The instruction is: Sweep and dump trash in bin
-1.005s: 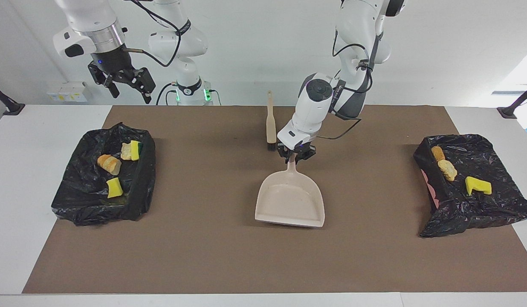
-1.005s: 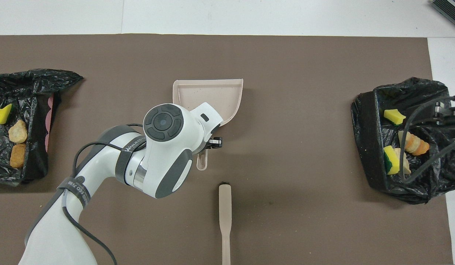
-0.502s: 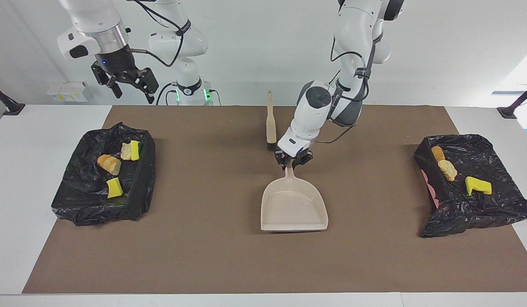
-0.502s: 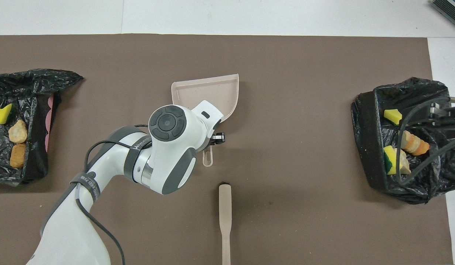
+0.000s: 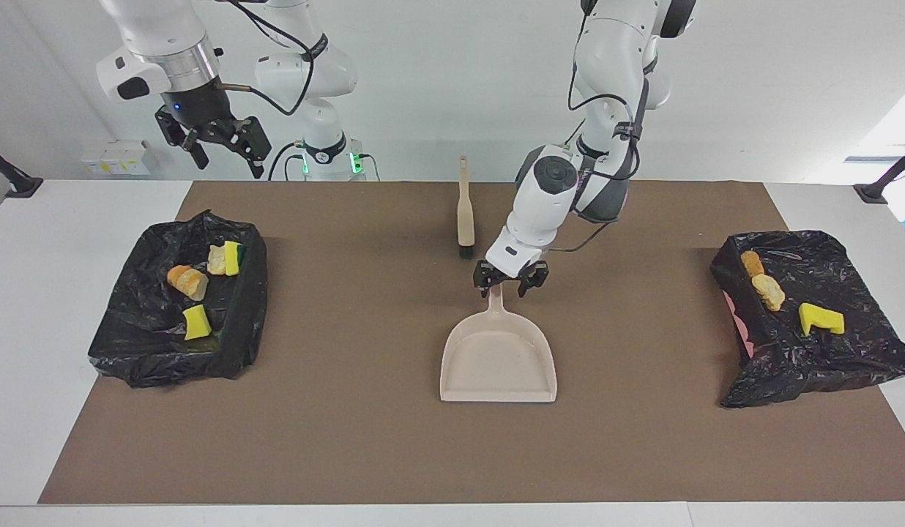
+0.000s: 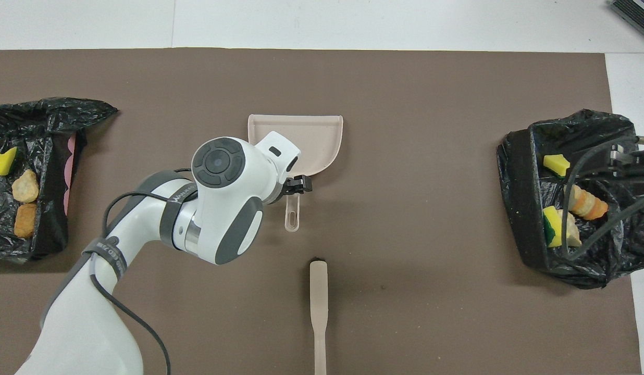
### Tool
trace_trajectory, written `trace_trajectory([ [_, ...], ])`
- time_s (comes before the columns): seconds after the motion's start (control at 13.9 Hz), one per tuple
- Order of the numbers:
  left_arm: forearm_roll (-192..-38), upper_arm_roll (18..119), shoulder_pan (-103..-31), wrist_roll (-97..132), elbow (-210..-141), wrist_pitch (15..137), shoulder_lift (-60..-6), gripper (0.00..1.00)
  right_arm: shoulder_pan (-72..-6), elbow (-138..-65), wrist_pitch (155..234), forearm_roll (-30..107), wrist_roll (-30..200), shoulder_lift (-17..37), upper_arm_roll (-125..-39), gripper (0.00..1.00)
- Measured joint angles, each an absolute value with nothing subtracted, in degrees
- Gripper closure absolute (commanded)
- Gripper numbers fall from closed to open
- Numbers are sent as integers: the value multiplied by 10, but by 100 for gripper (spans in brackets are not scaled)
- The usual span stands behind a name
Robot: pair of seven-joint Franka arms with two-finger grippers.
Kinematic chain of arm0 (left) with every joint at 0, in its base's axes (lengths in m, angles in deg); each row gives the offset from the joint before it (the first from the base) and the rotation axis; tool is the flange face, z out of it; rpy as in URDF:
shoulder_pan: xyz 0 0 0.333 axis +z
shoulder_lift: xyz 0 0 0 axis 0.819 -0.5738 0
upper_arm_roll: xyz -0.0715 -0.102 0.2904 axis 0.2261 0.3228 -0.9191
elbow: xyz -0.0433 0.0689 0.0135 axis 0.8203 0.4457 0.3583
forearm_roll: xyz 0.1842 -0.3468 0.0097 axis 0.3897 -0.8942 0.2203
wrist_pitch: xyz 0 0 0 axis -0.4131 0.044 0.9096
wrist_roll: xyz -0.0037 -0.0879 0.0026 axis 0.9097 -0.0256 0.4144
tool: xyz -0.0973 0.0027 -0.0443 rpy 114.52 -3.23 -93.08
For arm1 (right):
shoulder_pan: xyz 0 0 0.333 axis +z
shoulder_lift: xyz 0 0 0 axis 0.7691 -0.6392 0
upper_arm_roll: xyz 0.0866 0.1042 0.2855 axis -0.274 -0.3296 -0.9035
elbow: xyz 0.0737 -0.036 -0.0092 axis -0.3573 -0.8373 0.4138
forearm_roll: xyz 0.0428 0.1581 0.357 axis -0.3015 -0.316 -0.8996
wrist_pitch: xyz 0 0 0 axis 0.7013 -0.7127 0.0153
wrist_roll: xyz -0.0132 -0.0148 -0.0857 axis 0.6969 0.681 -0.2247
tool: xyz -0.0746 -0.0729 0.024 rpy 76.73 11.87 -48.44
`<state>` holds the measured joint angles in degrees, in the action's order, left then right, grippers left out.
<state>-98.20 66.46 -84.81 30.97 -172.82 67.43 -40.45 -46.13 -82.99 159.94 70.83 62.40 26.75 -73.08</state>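
The beige dustpan (image 5: 498, 359) lies flat in the middle of the brown mat, its handle (image 6: 292, 216) pointing toward the robots. My left gripper (image 5: 509, 284) is open just over that handle, one finger on each side, gripping nothing. My right gripper (image 5: 222, 143) hangs open and empty, high over the right arm's end of the table. The trash lies in two black-bagged bins. One bin (image 5: 130, 337) holds yellow sponge (image 5: 197, 322) and bread lumps (image 5: 187, 281). The other bin (image 5: 848, 359) holds a yellow sponge (image 5: 820, 318) and bread lumps (image 5: 767, 290).
The beige brush (image 5: 465, 212) with black bristles lies on the mat, nearer to the robots than the dustpan and in line with its handle. The brown mat (image 5: 350, 439) covers most of the white table. The left arm's wrist hides part of the pan in the overhead view.
My left gripper has opened and let go of the dustpan handle. The pan, held tilted before, now lies flat and square on the mat. The right arm has barely moved.
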Motion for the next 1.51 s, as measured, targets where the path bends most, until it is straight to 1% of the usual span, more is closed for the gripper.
trace_trajectory([
  [0.14,-982,663,-822,291,-1715,640,-393,0,-461,-830,1603,708,624,268,-732,0],
  [0.5,-982,661,-735,176,-1655,523,-374,0,-462,-830,1603,708,624,268,-730,0],
  [0.86,-979,659,-633,28,-1623,410,-326,0,-462,-830,1603,708,624,268,-729,0],
  [1.0,-952,659,-605,-19,-1602,370,-316,0,-462,-830,1603,708,624,268,-729,0],
  [1.22,-917,657,-580,-51,-1579,348,-307,0,-462,-830,1603,708,624,268,-728,0],
  [1.51,-919,655,-519,-65,-1576,339,-305,0,-462,-830,1603,708,624,268,-728,0],
])
